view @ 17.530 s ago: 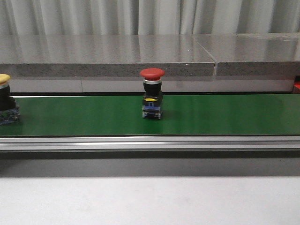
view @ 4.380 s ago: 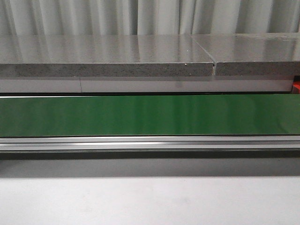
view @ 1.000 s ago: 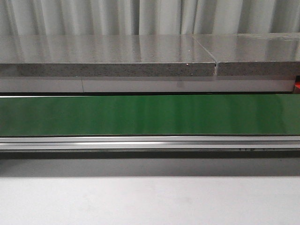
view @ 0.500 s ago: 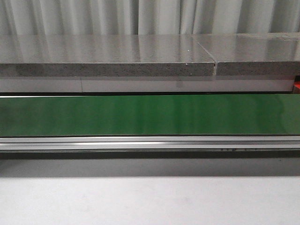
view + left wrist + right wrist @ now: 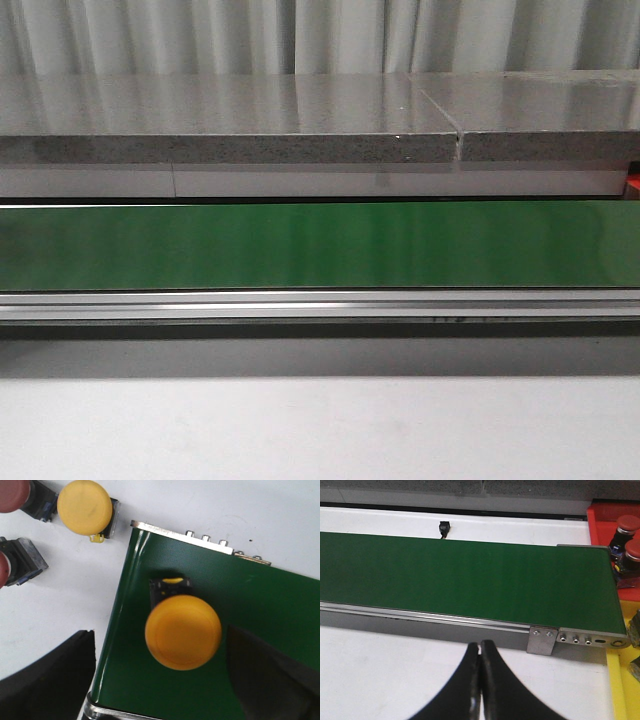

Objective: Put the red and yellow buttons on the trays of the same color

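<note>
In the left wrist view a yellow button stands upright on the green belt, near the belt's end. My left gripper is open, with one finger on each side of this button and apart from it. A second yellow button and two red buttons lie on the white table beside the belt. My right gripper is shut on nothing, above the white table in front of the belt. The red tray holds two red buttons. A strip of the yellow tray shows.
In the front view the green conveyor is bare, with a grey stone ledge behind it and no gripper in sight. A metal end bracket sits on the belt frame. A small black part lies beyond the belt.
Over the last second the front view has not changed. About 17 seconds ago a red button and a yellow one stood on the belt there; both have left that view.
</note>
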`<state>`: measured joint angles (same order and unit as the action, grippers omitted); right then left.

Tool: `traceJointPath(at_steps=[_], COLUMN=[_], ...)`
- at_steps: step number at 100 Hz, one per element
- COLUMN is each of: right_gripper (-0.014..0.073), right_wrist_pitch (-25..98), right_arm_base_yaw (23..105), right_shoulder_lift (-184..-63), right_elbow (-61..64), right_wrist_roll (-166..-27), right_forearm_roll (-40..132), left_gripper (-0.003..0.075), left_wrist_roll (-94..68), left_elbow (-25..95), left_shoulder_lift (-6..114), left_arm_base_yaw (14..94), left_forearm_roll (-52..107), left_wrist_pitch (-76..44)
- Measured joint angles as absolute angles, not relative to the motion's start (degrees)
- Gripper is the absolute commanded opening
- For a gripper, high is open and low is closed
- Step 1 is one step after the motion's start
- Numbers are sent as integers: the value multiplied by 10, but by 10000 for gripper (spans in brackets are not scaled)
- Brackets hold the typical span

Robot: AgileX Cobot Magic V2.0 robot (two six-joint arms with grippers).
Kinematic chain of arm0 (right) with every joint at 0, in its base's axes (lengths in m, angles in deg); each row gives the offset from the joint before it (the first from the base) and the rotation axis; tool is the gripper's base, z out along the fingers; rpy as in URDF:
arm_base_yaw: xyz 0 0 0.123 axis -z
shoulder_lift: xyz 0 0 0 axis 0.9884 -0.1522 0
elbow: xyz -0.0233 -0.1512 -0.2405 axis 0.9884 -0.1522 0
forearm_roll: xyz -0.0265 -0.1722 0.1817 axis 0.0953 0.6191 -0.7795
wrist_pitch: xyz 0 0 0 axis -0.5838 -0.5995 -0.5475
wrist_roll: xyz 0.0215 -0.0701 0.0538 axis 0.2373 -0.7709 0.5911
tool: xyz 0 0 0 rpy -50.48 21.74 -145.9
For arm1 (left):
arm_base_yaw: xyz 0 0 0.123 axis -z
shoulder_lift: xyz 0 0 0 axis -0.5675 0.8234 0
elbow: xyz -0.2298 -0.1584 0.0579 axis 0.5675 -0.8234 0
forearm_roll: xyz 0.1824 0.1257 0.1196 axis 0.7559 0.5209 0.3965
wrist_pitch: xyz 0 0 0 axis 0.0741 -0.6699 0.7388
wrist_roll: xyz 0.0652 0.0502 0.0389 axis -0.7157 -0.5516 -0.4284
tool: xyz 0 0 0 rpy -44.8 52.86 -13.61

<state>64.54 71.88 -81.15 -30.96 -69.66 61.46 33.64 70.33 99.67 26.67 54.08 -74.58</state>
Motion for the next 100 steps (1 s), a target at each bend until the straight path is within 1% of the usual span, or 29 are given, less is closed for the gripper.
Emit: traceJointPath(at_steps=[33, 47, 67, 83, 100], right_gripper=[-64, -64, -64, -64, -64], right_wrist_pitch=[645, 645, 645, 645, 645], right_arm_base_yaw=[719, 719, 719, 719, 719], right_shoulder_lift=[-811, -811, -811, -811, -811], right_elbow=[-310, -310, -310, -310, -310], right_wrist_roll=[-697, -697, -697, -698, -698], right_forearm_roll=[615, 615, 615, 615, 615], left_gripper=[554, 553, 552, 552, 552], left_wrist_roll=[333, 363, 424, 435, 436], left_elbow=[781, 791, 793, 793, 800], left_shoulder_lift=[996, 996, 1014, 1040, 1076], left_arm_base_yaw=[267, 261, 201, 152, 123], left_forearm_roll=[523, 536, 536, 521, 521], left_wrist_pitch=[-746, -746, -746, -742, -712])
